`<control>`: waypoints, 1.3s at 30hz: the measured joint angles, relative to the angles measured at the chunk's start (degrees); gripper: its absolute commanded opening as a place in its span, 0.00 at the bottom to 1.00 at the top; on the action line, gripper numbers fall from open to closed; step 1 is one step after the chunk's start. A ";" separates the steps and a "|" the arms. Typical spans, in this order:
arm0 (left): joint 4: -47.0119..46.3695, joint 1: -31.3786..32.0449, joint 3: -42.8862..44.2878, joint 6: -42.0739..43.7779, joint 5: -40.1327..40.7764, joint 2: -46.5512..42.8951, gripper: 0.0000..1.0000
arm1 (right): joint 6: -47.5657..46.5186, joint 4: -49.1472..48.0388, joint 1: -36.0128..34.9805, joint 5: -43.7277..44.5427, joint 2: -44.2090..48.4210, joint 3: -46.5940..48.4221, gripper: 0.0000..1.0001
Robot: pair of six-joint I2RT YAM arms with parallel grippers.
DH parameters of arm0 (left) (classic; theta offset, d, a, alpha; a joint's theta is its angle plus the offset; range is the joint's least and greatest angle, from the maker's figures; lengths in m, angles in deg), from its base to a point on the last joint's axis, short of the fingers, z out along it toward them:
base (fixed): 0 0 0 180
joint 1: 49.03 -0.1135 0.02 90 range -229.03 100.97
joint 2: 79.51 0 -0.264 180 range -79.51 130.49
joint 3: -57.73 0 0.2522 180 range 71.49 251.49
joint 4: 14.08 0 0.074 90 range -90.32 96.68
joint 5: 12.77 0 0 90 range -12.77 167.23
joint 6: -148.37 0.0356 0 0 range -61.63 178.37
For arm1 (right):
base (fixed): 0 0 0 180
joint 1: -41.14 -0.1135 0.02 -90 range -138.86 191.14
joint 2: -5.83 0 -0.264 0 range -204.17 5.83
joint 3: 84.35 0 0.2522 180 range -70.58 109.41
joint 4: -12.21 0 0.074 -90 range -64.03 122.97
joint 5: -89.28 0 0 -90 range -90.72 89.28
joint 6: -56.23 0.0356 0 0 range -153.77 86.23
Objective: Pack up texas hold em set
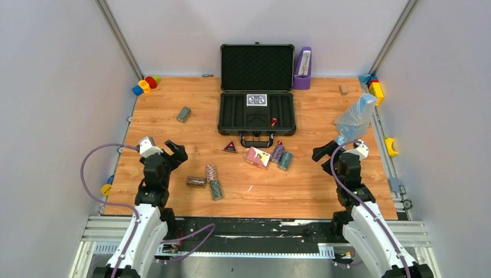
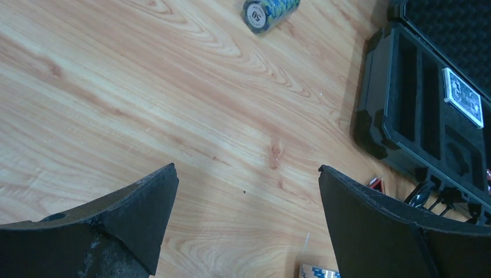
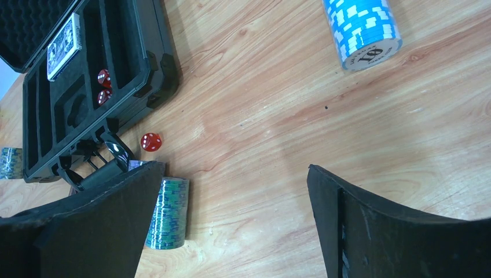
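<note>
1. Several chip rolls (image 1: 216, 189) lie on their sides on the table (image 1: 162, 104), in front of the open case (image 1: 257, 113). I judge them dense, rigid and apt to roll, so I'd pinch across the flat ends to keep the chips stacked.
2. Deck (image 1: 257, 157), triangle (image 1: 230, 147) and die (image 3: 151, 142) lie near the handle (image 1: 256, 141). All look light and hard, and the die is small and likely slippery.
3. Left gripper (image 1: 175, 152): spread wide, empty.
4. Right gripper (image 1: 322, 152): spread wide, empty.

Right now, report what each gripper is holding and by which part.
Nothing is held. The left gripper and the right gripper both stand open, and each gap shows the table and part of an object lying on it.
</note>
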State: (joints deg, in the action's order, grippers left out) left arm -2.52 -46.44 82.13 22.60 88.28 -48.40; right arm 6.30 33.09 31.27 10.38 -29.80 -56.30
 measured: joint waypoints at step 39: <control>-7.65 0.00 -1.44 10.58 -22.21 -3.85 1.00 | 11.13 1.57 -3.98 -20.85 -13.00 3.96 0.80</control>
State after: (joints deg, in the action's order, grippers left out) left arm -10.17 -46.44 80.68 33.18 66.07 -52.24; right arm 17.43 34.66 27.29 -10.48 -42.81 -52.35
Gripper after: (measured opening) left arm 0.997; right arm 0.808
